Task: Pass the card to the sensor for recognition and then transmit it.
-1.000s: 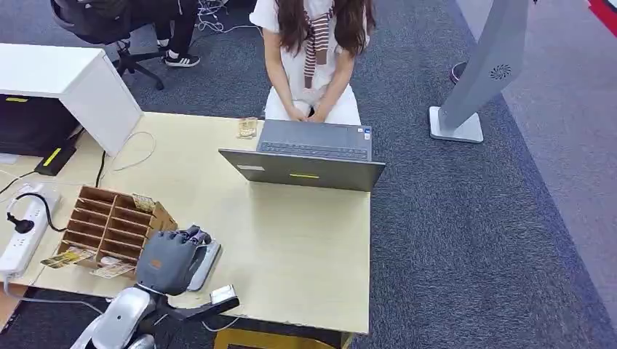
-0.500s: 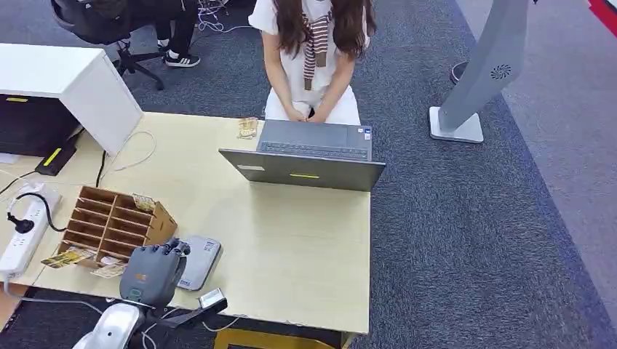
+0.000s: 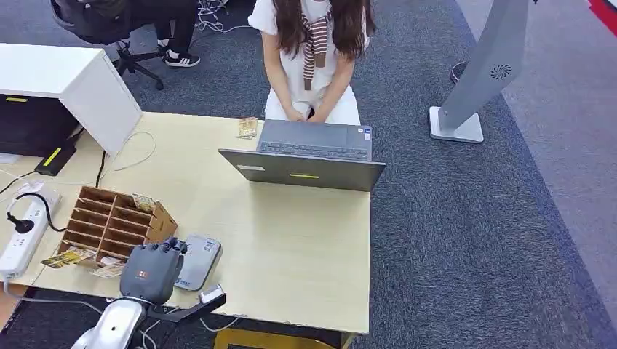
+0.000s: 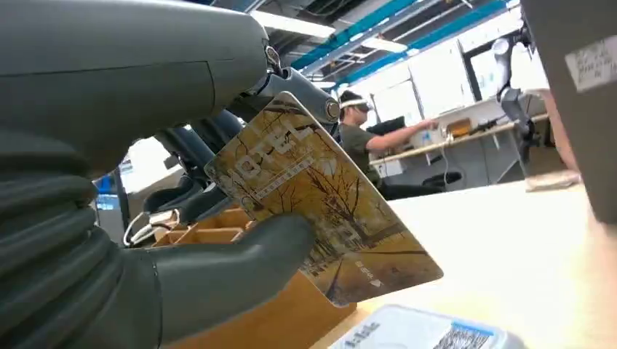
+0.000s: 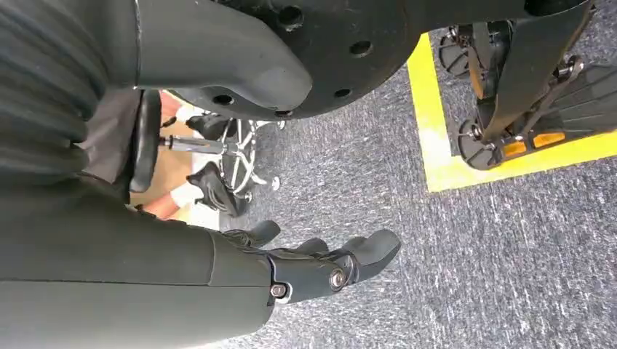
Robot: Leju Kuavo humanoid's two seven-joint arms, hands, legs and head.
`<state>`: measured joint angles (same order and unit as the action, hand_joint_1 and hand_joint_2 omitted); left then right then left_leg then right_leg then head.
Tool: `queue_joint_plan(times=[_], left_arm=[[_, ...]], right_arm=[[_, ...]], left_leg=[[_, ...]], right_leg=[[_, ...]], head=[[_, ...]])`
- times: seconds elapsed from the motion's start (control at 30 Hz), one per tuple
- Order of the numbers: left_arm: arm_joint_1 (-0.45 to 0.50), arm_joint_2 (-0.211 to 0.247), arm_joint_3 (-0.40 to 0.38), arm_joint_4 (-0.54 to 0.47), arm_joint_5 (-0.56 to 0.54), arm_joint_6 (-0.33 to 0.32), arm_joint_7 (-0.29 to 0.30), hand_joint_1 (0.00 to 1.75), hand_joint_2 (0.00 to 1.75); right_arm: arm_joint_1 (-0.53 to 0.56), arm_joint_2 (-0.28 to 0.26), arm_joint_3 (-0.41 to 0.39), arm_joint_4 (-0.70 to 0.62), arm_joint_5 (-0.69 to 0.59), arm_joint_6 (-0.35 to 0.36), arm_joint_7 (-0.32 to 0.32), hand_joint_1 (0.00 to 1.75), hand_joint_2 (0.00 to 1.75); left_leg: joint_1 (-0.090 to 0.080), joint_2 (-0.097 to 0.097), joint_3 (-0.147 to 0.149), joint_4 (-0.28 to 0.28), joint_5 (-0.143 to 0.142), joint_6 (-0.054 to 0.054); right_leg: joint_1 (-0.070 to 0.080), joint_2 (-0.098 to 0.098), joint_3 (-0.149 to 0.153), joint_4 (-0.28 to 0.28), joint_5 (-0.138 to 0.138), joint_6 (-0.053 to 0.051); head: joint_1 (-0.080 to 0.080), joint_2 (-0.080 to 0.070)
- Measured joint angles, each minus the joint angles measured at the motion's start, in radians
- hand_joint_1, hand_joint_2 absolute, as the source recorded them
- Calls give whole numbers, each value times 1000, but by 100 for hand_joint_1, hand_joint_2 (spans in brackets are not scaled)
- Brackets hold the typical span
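Left wrist view: left hand [image 4: 167, 240] pinches the card [image 4: 324, 218] btwn thumb and fingers, card tilted, its free corner hanging just above the sensor [image 4: 415, 331], not touching as far as I can tell. Grip sits on one edge of the card only; most of the card sticks out past the thumb.

Risks, my read:
- Thin grip on a slick card → it could pivot or slip out if the free end bumps the sensor's housing on the way down.
- Card is at an angle; if it's presented that way and not flat over the sensor, recognition may fail.
- Wooden organiser [image 3: 109, 224] is right beside the hand in head view; a sideways drift could knock it or the loose cards [image 3: 69, 257] at its front.
- Handover afterwards: the person [image 3: 311, 51] sits across the desk [image 3: 291, 240] behind the laptop [image 3: 305, 169], well apart from the hand, so a long reach w/ a weak pinch is where a drop is most likely.

Head view: left hand [image 3: 149, 270] near the desk's front edge, partly over the sensor [image 3: 198, 262].

Right wrist view: right hand [image 5: 320, 265] hangs over carpet, fingers loosely curled, holding nothing.
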<state>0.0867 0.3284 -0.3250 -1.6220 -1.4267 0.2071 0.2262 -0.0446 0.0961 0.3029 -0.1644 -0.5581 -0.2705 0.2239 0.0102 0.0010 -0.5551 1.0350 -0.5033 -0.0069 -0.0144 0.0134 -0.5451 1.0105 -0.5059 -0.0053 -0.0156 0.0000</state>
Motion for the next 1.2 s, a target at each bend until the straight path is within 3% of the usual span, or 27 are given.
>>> queue_joint_plan(times=[0.43,0.8,0.87,1.1,1.2], left_arm=[[-26,-13,3,88,-16,-40,13,175,175],[-61,-18,3,122,3,-35,14,175,175],[-70,-19,3,124,6,-1,9,175,175],[-128,-26,10,105,-1,260,-53,175,175],[-165,-27,25,90,-1,338,-86,175,175]], right_arm=[[0,0,0,0,12,4,8,0,175],[-1,0,0,0,14,5,11,0,175],[-1,0,1,0,15,5,11,0,175],[-1,0,5,0,35,6,11,0,175],[-1,0,14,0,53,11,11,0,175]], left_leg=[[0,0,0,0,0,0],[0,0,0,0,0,0],[0,0,0,0,1,0],[0,0,0,0,1,0],[0,0,0,0,1,0]], right_leg=[[0,0,0,0,0,0],[0,0,0,0,0,0],[0,0,0,0,0,0],[0,0,0,0,0,0],[0,0,0,0,0,0]], head=[[0,0],[0,0],[0,0],[0,0],[0,0]])
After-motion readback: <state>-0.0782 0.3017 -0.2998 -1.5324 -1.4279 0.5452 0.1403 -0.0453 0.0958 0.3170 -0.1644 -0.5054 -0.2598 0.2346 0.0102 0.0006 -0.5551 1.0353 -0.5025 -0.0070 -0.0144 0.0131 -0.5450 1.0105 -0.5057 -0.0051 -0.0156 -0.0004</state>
